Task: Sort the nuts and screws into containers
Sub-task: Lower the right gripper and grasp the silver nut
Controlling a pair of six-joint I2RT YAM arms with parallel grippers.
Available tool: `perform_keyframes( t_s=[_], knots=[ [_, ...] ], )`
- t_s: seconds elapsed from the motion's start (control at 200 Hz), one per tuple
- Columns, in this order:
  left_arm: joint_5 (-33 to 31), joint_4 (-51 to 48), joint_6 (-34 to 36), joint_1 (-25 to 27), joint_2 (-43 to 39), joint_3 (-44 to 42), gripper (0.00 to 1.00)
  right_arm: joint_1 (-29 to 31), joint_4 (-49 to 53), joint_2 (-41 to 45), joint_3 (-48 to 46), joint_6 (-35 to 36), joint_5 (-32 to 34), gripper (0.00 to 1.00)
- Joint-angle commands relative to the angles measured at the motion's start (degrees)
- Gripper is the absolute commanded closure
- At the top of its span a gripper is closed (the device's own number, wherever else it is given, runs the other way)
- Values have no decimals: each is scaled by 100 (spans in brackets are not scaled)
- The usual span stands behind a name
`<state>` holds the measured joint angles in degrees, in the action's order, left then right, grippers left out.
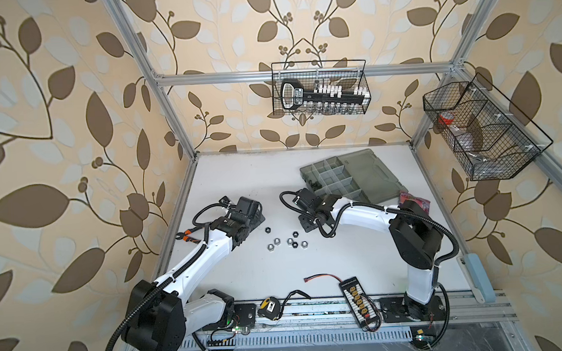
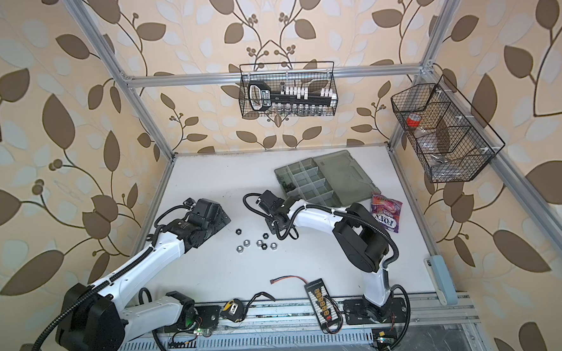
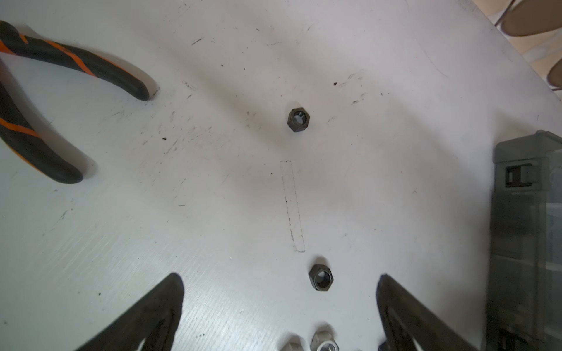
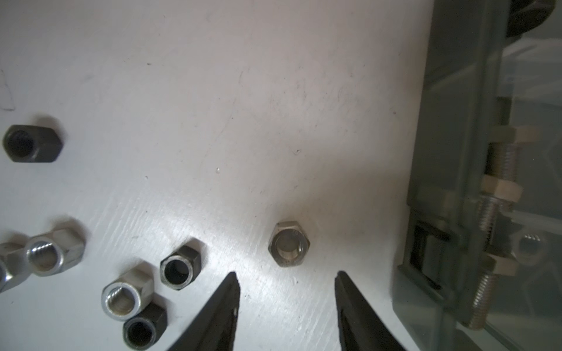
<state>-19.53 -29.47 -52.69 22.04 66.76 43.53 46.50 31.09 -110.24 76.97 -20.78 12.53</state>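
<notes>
The right pincer (image 4: 286, 273), released and empty, should straddle the silver nut (image 4: 289, 244) squarely, clear of the case (image 4: 450, 121); the left pincer (image 3: 279, 276) gapes empty.

Cream wallpaper (image 1: 72, 127) (brown leaves on thin stems) surrounds a scuffed white tabletop (image 1: 240, 185) framed by aluminium rails (image 1: 235, 76), under soft light.

A silver nut (image 4: 289, 244) lies on the desk (image 4: 213, 106) just beyond the parted fingers (image 4: 219, 319), between scattered nuts (image 4: 179, 265) and the case (image 4: 450, 136) holding screws (image 4: 501, 164).
</notes>
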Motion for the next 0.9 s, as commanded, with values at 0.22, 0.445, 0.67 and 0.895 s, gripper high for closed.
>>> perform_keyframes(
  t_s=[0.22, 0.445, 0.67, 0.895],
  knots=[
    [-156, -111, -58, -42, -103, 134, 1, -189, 125, -364, 172, -40, -292, 47],
    [-165, -116, -58, -42, -102, 138, 1, -248, 29, -521, 165, -13, -404, 50],
    [-164, -116, -61, -42, -111, 134, 1, -258, 20, -673, 194, 17, -345, 53],
    [-139, -94, -58, -42, -84, 165, 1, -269, 20, -822, 248, 72, -293, 59]
  ],
)
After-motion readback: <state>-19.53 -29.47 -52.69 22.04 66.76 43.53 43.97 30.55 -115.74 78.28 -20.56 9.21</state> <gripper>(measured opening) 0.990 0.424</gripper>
